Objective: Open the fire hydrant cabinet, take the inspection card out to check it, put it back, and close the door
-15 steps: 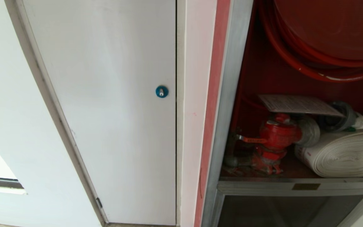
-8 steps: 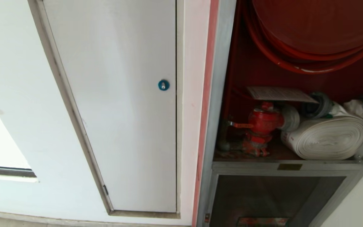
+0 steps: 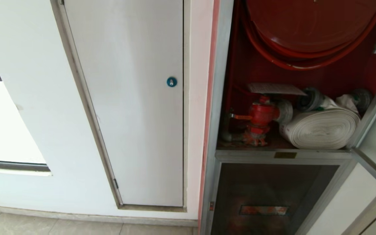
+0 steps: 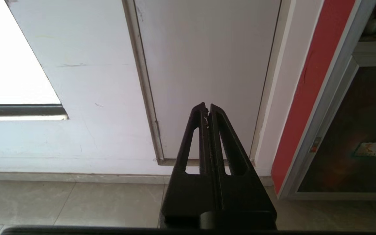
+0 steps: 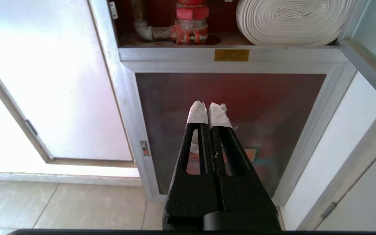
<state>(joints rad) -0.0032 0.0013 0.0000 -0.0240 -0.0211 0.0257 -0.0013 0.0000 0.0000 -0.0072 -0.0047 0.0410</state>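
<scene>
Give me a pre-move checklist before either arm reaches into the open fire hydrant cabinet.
1. Door swung open at the right of the fire hydrant cabinet: ok.
2. Inspection card in sight, lying above the red valve: ok.
3. Right gripper empty, taped tips together, in front of the lower glass panel: ok.
4. Left gripper empty and shut, facing the white panel door: ok.
5. Whether the card lies loose or is clipped: cannot tell.
</scene>
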